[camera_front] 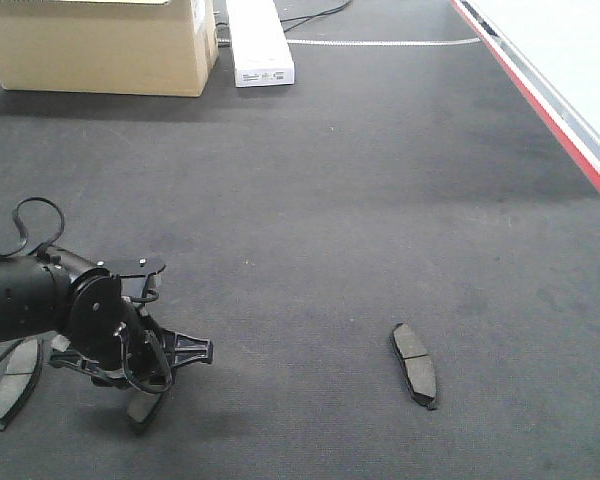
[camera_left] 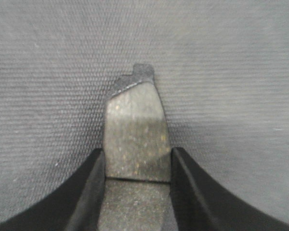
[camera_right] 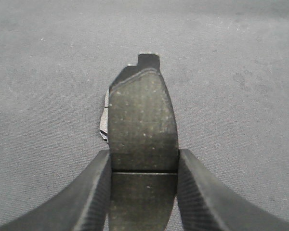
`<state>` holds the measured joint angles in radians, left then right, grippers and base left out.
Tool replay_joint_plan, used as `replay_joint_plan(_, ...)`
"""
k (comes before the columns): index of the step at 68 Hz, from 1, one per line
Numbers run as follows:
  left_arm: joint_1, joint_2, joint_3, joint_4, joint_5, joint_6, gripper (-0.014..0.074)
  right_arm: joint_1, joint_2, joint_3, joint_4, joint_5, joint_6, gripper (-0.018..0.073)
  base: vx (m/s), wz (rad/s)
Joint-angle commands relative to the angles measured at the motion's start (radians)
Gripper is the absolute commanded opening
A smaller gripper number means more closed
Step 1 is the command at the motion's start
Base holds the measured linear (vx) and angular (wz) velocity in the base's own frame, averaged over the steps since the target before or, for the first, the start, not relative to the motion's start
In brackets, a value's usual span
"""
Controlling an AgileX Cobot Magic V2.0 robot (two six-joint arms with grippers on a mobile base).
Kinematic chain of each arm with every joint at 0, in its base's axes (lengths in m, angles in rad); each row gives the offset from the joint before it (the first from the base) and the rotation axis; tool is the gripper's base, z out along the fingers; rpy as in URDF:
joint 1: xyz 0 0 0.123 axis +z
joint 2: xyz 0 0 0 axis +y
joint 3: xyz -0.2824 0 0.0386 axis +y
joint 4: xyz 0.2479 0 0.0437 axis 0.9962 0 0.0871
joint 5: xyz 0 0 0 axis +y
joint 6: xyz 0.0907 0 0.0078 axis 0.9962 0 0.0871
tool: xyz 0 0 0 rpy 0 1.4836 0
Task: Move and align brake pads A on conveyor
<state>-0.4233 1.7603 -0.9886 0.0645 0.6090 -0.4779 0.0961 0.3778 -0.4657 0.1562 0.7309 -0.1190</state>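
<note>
Looking maybe halfway: both arms are gripping a pad (camera_left: 136, 130) each in closed jaws, the left low over the conveyor (camera_front: 330, 180), the right well above it, while two more are lying unaligned, well apart.

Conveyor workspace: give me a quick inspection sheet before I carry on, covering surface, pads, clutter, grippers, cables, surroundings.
Surface: conveyor, dark rough belt, red stripe along its right edge.
Job's things: one brake pad lies free on the belt; another partly hidden at far left; one pad between the left fingers; one pad between the right fingers.
Clutter: cardboard box and white box at the far end.
Grippers: left gripper shut on a pad; right gripper shut on a pad.
Cables: black cable loop on the left arm; cables beyond the white box.
Surroundings: pale surface beyond the stripe.
</note>
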Motion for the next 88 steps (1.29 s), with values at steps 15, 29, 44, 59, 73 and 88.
replay_joint_plan(15,-0.004,-0.096,-0.026,0.086,0.017,-0.002,0.0391,-0.003,0.007,-0.028,0.006,-0.084,-0.011,-0.0004,0.00,0.00)
replay_joint_plan(29,-0.005,-0.239,-0.025,0.091,0.032,-0.004,0.0391,-0.003,0.007,-0.028,0.006,-0.084,-0.011,-0.0004,0.00,0.00)
replay_joint_plan(44,-0.005,-0.446,-0.024,0.072,0.091,0.001,0.0391,-0.003,0.007,-0.028,0.006,-0.084,-0.011,-0.0004,0.00,0.00)
replay_joint_plan(59,-0.005,-0.713,0.062,0.088,0.100,0.019,0.0391,-0.003,0.007,-0.028,0.006,-0.084,-0.011,-0.0004,0.00,0.00)
replay_joint_plan(73,-0.005,-1.003,0.195,0.100,0.083,0.021,0.0391,-0.003,0.007,-0.028,0.006,-0.084,-0.011,-0.0004,0.00,0.00)
replay_joint_plan(88,-0.004,-1.299,0.335,0.099,0.083,0.054,0.0391,-0.003,0.007,-0.028,0.006,-0.084,-0.011,-0.0004,0.00,0.00)
